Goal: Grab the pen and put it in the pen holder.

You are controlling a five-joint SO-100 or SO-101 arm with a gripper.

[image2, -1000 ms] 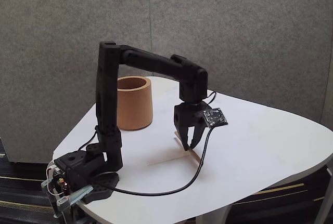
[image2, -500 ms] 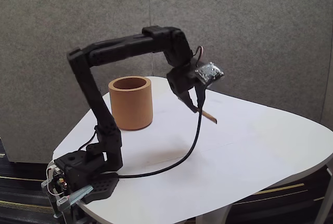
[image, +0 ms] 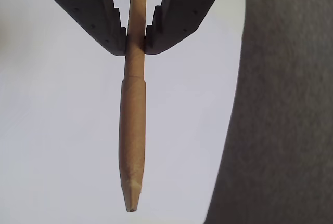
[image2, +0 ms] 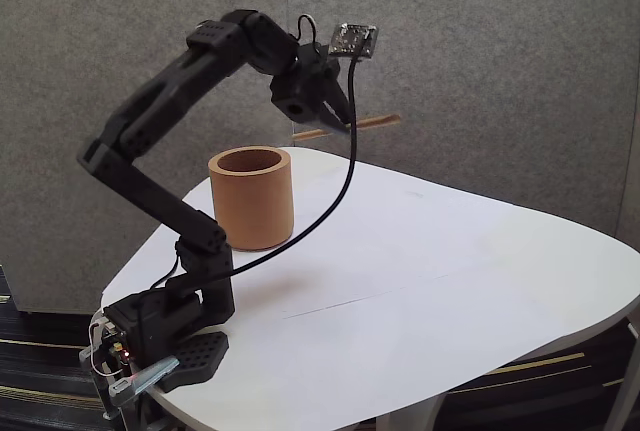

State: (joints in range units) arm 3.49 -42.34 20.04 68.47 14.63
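Aloft, gripper (image2: 338, 116) clamped on pen (image: 132, 130), pen holder (image2: 252, 198) below on table (image2: 480, 281)

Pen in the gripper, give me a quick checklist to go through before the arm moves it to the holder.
1. Grip: the gripper is shut on the pen, both fingers touching its thin part in the wrist view: ok.
2. Lift: the pen is well above the white table: ok.
3. Holder: the pen holder stands upright, mouth open: ok.
4. Alignment: in the fixed view the pen hangs to the right of the holder's mouth, not over it: not ok.
5. Pen angle: near level, not pointing down: not ok for dropping in.
6. Cable: the black cable hangs near the holder; whether it will snag: cannot tell.
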